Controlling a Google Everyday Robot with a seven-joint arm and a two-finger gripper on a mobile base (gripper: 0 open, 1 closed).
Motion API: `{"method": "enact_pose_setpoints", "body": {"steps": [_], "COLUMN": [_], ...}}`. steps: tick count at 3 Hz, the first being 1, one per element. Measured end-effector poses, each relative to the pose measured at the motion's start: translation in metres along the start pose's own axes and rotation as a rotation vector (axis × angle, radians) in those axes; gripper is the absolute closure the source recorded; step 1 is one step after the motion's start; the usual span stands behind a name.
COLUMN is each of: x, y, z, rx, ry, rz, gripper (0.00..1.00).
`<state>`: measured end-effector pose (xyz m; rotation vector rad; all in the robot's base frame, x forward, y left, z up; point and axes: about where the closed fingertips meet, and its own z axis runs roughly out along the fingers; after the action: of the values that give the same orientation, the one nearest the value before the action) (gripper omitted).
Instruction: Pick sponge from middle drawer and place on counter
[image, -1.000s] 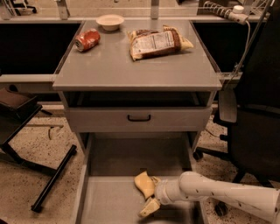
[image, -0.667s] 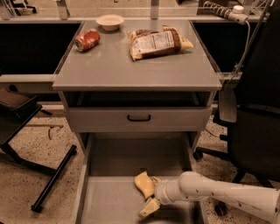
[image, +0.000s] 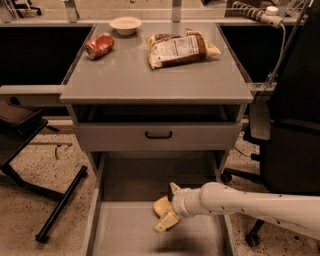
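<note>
The pale-yellow sponge (image: 161, 205) sits below the two fingers of my gripper (image: 170, 206), which is open. The arm reaches in from the right, and the gripper is a little above the grey floor of the pulled-out middle drawer (image: 120, 230), casting a shadow on the floor below. The grey counter (image: 125, 75) is the cabinet top above, far from the gripper.
On the counter lie a red can (image: 99, 45), a white bowl (image: 125, 24) and a snack bag (image: 177, 47). A closed drawer front with a black handle (image: 158, 134) is above the open drawer. A black chair (image: 295, 130) stands right, a black stand (image: 30, 150) left.
My gripper has risen slightly and shifted a little left. The shadow under it is now on the drawer floor.
</note>
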<state>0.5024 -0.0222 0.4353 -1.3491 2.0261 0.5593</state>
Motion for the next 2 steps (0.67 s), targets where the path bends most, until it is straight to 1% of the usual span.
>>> {"method": "enact_pose_setpoints", "body": {"steps": [1, 2], "x": [-0.011, 0.027], "y": [-0.005, -0.003], "z": [-0.013, -0.004], "rx": [0.084, 0.150], "ry": [0.067, 0.156], "rz": [0.001, 0.126], "gripper": [0.00, 0.00]}}
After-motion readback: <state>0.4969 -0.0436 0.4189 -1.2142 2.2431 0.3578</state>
